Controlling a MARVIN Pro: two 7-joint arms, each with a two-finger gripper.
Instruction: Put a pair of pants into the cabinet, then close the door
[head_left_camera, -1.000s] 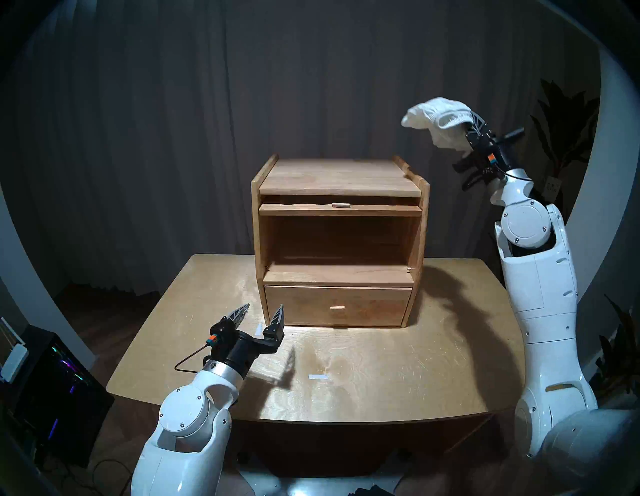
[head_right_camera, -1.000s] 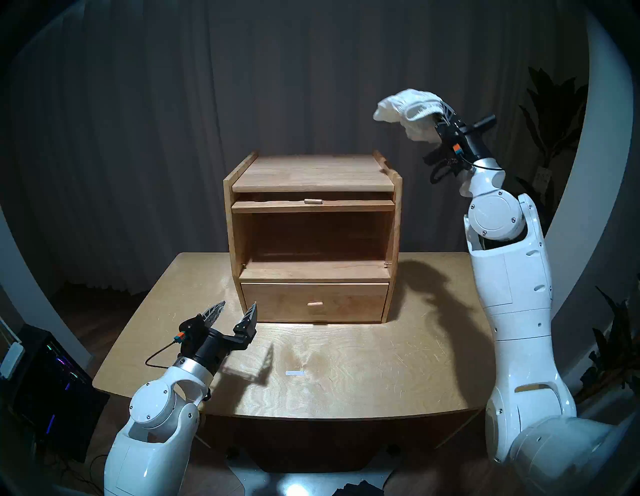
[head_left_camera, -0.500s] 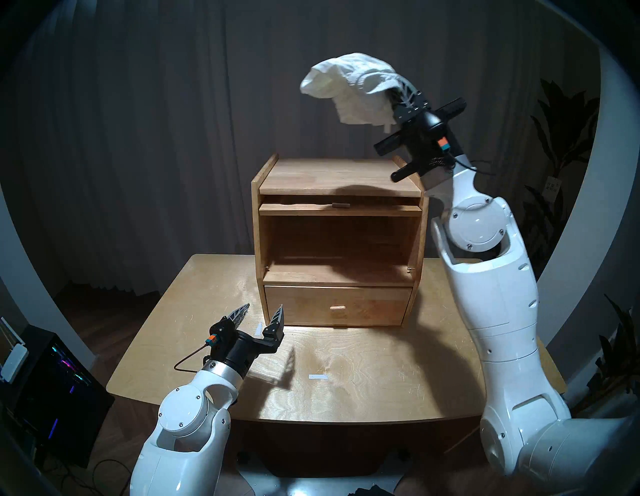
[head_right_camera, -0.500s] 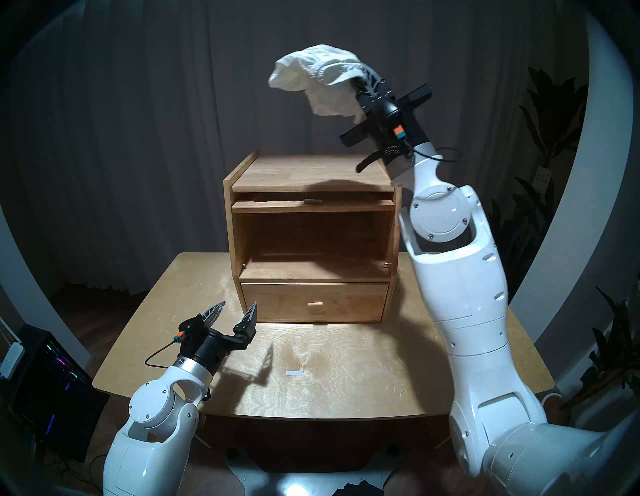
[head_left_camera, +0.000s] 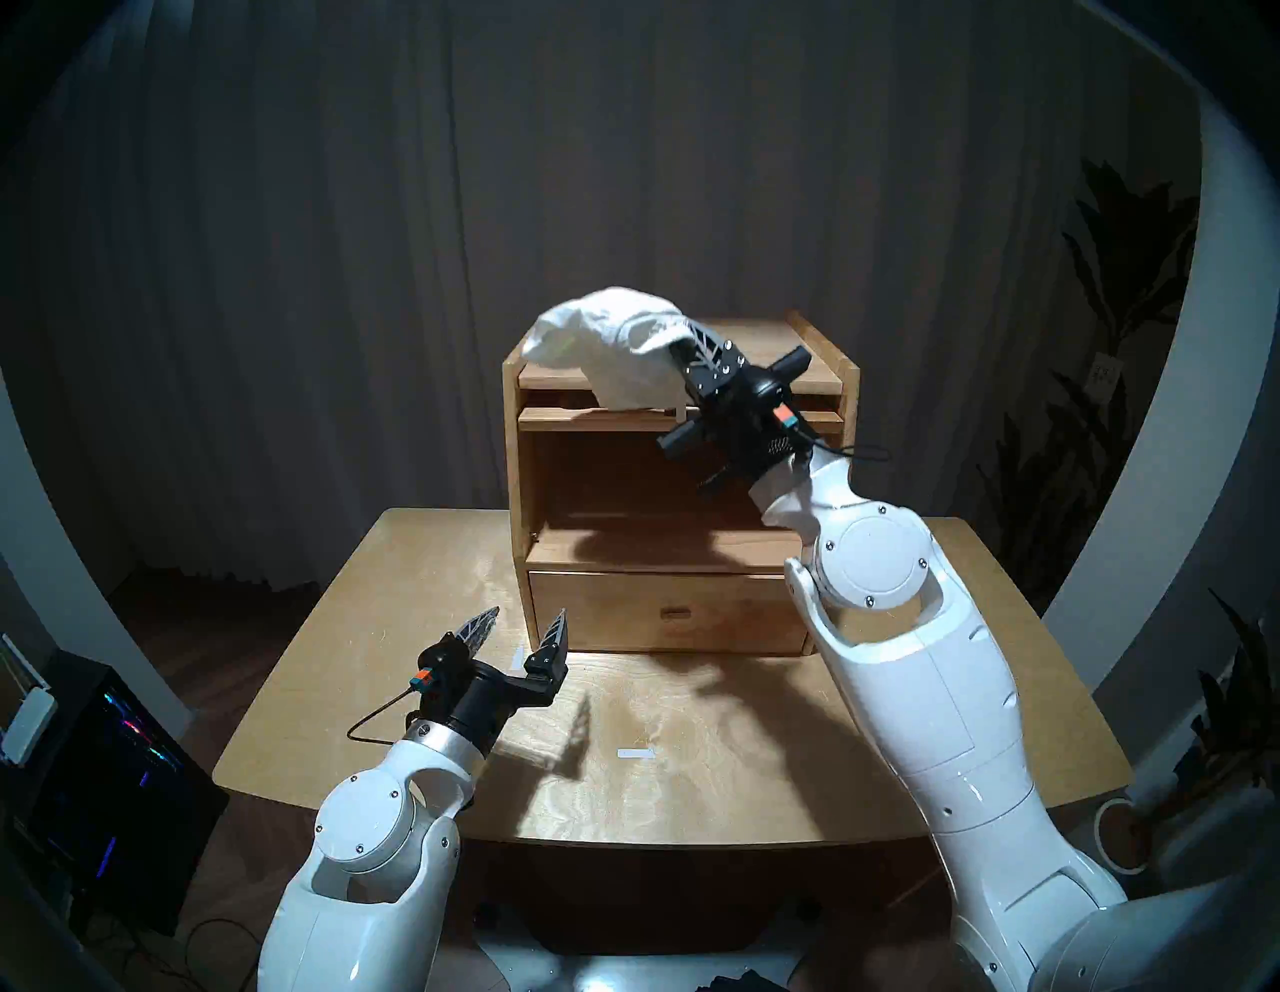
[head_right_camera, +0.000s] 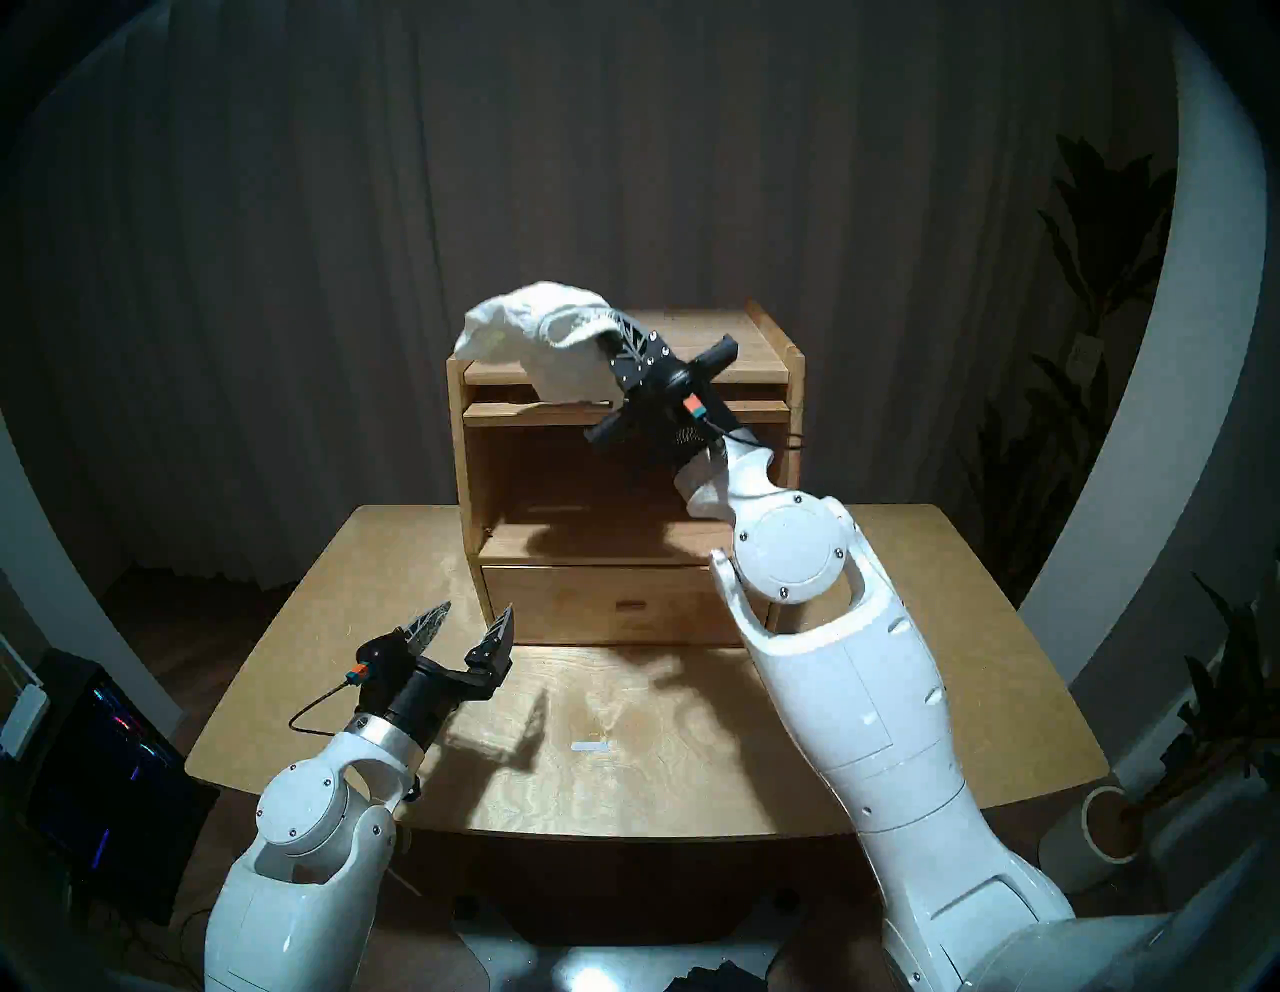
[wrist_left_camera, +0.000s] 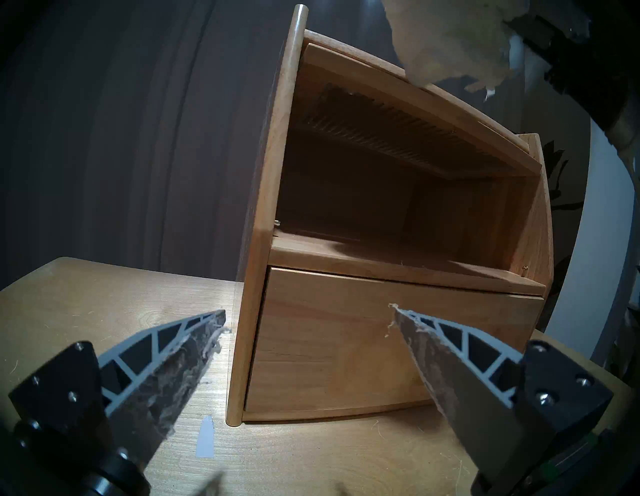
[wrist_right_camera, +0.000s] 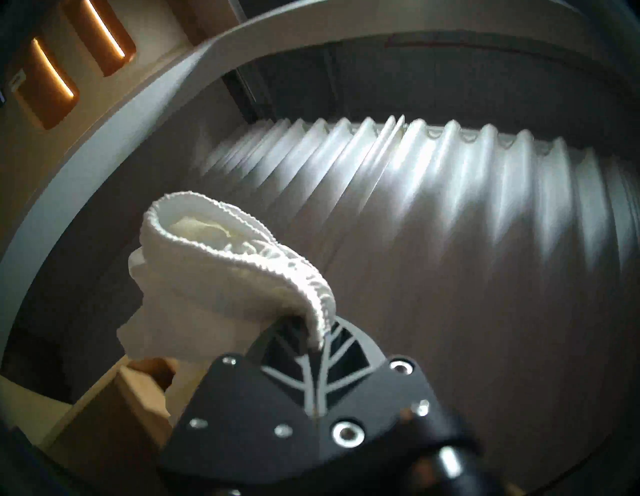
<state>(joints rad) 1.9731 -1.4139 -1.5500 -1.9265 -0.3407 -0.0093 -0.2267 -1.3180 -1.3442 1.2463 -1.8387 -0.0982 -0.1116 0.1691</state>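
- The cabinet (head_left_camera: 682, 485) stands toward the back of the worktop (head_left_camera: 727, 783), light wood with raised rails along the sides of its top. I'll place everything else against it.
- Its large upper compartment is open and bare inside. The door (head_left_camera: 596, 418) is lifted and slid back level under the cabinet's top, only its front edge showing; from the left wrist view the ribbed glass (wrist_left_camera: 377, 124) of it can be seen lying up against the compartment's ceiling.
- Below the compartment the drawer (head_left_camera: 665, 613) is pushed in flush, its little knob in shadow.
- The right end effector (head_left_camera: 682, 344) is up in front of the cabinet's top edge, tilted upward, its fingers pinched together on the pair of pants (head_left_camera: 609, 350).
- The pants are a crumpled white bundle hanging off the fingertips, ribbed hem curling over them. The bundle is in the air in front of the cabinet's top left front corner, overlapping the door's edge from where I look, not inside the compartment.
- The left end effector (head_left_camera: 523, 627) hovers low over the worktop just in front of the cabinet's lower left corner, near the drawer, pointing level at it. Its fingers are spread wide with nothing between them.
- A small white strip (head_left_camera: 636, 753) lies on the worktop well in front of the cabinet.
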